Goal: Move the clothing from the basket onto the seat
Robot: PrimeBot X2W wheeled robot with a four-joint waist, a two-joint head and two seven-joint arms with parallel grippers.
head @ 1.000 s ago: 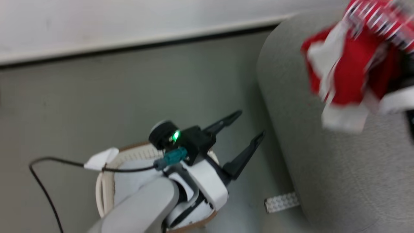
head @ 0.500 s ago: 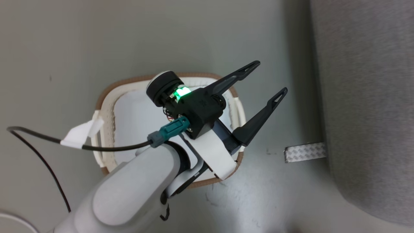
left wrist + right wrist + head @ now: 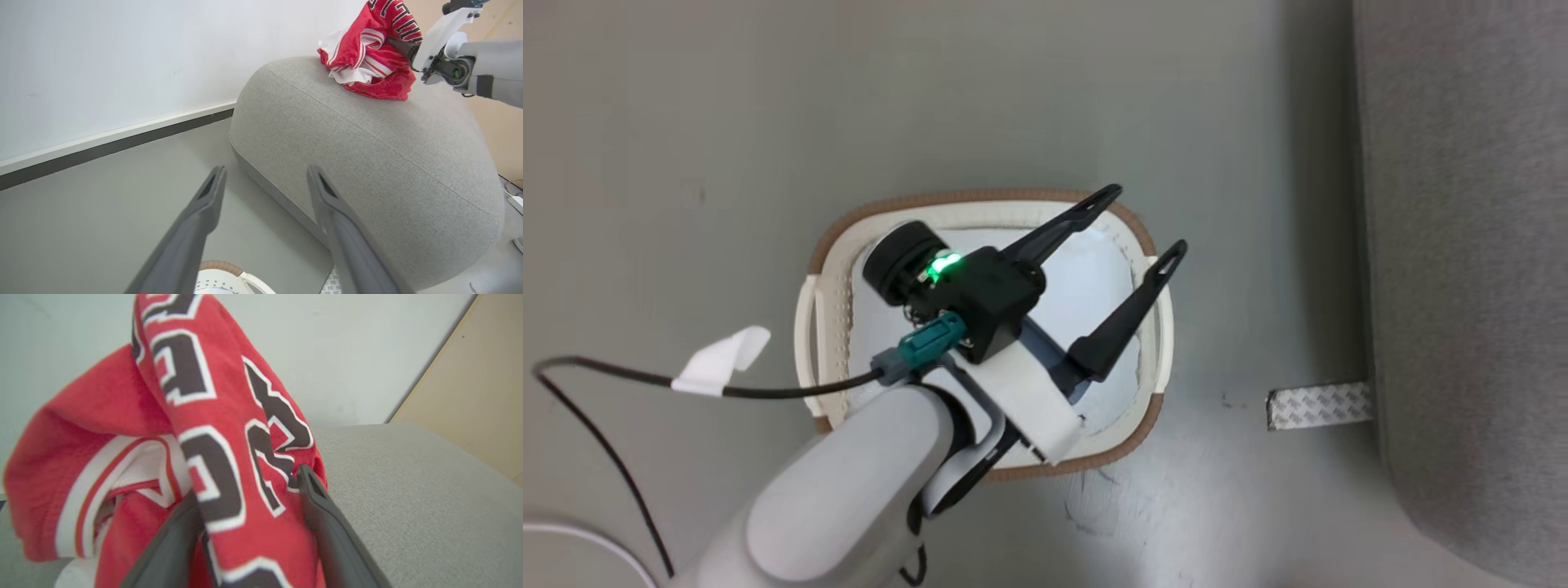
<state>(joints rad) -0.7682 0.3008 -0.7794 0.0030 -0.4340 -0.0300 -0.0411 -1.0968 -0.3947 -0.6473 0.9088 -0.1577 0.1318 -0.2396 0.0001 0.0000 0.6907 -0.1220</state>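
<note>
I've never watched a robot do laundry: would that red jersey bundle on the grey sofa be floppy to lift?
Probably floppy: the clothing lies crumpled in folds on the seat and drapes between the fingers of the right gripper. Likely light, as the thin fabric bunches loosely. It should not roll, though trailing ends may snag.

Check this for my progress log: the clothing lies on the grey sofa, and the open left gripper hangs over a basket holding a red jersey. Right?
One slip: the head view shows the basket holding just a pale liner. The clothing does lie on the sofa, and the open left gripper hangs over the basket.
</note>
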